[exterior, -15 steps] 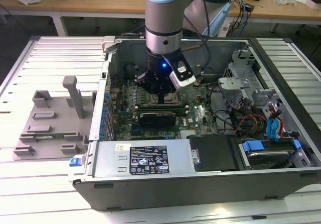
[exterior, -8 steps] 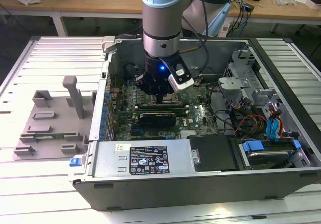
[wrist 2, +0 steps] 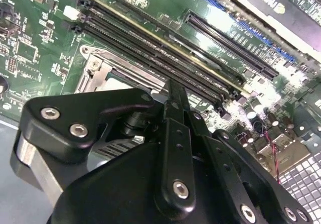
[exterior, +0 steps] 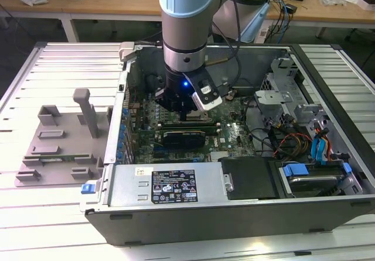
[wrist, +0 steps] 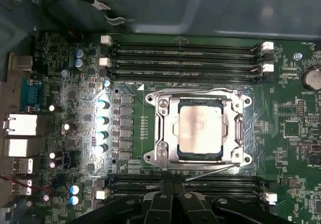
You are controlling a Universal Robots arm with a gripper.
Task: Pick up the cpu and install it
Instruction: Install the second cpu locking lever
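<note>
- Grey plastic fixture plate with upright blocks (exterior: 58, 150), lying on the pale slatted metal surface (exterior: 35, 226) near its edge at the exterior view's left, well apart from the hand.
- Open black-and-grey computer case (exterior: 234, 214) in the middle of the surface, green motherboard (wrist: 65, 83) exposed inside.
- Black hand (exterior: 184, 116) lowered into the case over the motherboard, fingers together with nothing between them, as both wrist views suggest.
- Small flat square cpu with shiny silver top (wrist: 200, 130), lying flat inside the square metal socket frame (wrist: 235, 133), not in the hand.
- Near the hand but apart from it, with a row of black memory slots (wrist: 220, 186) beside fingertips and socket.
- Judged step: placing looks done, chip apparently seated squarely.
- Cannot tell whether the socket's thin lever is latched.
- Any further move near the socket calls for slow, straight travel, clear of the slots.
</note>
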